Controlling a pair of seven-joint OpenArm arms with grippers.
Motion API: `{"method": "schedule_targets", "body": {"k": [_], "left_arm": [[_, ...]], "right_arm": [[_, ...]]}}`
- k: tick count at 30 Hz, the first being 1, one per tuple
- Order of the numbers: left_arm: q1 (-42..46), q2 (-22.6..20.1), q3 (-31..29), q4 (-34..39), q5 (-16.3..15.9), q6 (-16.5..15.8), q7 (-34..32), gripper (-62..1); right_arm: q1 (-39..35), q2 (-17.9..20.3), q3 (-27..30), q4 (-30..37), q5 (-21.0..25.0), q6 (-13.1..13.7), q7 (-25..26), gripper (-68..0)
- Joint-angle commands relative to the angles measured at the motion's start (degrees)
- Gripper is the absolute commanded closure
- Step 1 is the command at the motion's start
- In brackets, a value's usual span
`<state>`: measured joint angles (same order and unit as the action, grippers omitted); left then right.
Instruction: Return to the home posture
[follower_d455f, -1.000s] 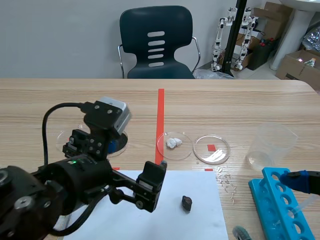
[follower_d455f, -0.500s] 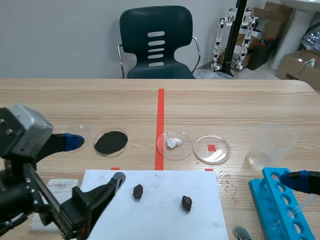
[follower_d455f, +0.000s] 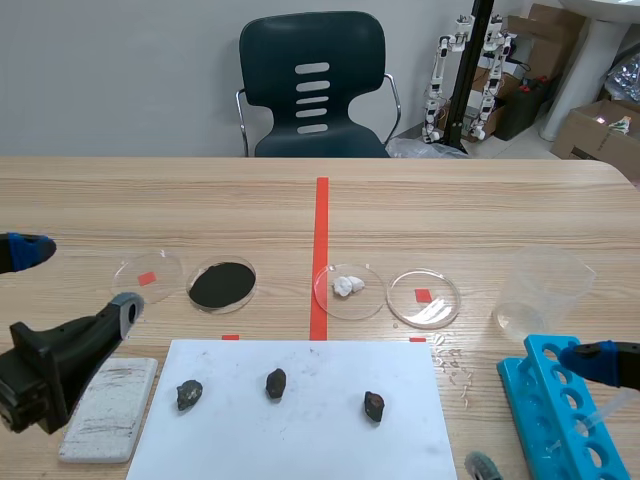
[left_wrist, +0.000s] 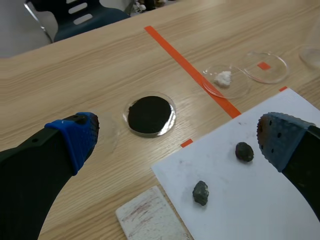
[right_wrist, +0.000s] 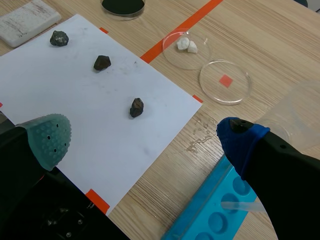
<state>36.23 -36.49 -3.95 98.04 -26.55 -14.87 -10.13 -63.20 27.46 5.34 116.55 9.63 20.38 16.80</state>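
Note:
My left gripper (follower_d455f: 72, 282) is raised at the table's left edge, open with nothing in it, its blue and grey pads wide apart. In the left wrist view the left gripper (left_wrist: 175, 150) spans a black-powder dish (left_wrist: 150, 114) and two dark rocks (left_wrist: 201, 192) (left_wrist: 244, 151). My right gripper (follower_d455f: 535, 410) is at the near right over the blue tube rack (follower_d455f: 555, 415), also open and holding nothing. In the right wrist view the right gripper (right_wrist: 145, 142) frames the white paper (right_wrist: 100, 95) with three rocks on it.
The white paper (follower_d455f: 300, 410) carries three rocks (follower_d455f: 276, 383). A white tile (follower_d455f: 108, 407) lies left of it. Behind them are several petri dishes (follower_d455f: 348, 290), and a clear beaker (follower_d455f: 543, 290) stands at the right. A chair (follower_d455f: 313, 85) stands behind the table.
My left arm has drawn back from over the paper to the table's left edge, uncovering the rocks and the tile. The right arm has not moved.

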Motion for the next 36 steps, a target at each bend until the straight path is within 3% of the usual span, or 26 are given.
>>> {"method": "schedule_targets", "body": {"k": [1, 12, 36], "left_arm": [[0.24, 1.29, -0.63, 1.03, 0.68, -0.44, -1.27, -62.3], [1.88, 1.68, -1.55, 1.03, 3.28, -8.94, -3.37, -62.3], [1.86, 1.68, -1.55, 1.03, 3.65, -8.92, -3.37, -62.3]], "right_arm": [[0.35, 0.31, 0.2, 0.72, 0.63, 0.0, 0.98, -61.0], [0.35, 0.31, 0.2, 0.72, 0.63, 0.0, 1.05, -61.0], [0.35, 0.31, 0.2, 0.72, 0.63, 0.0, 1.05, -61.0]]}}
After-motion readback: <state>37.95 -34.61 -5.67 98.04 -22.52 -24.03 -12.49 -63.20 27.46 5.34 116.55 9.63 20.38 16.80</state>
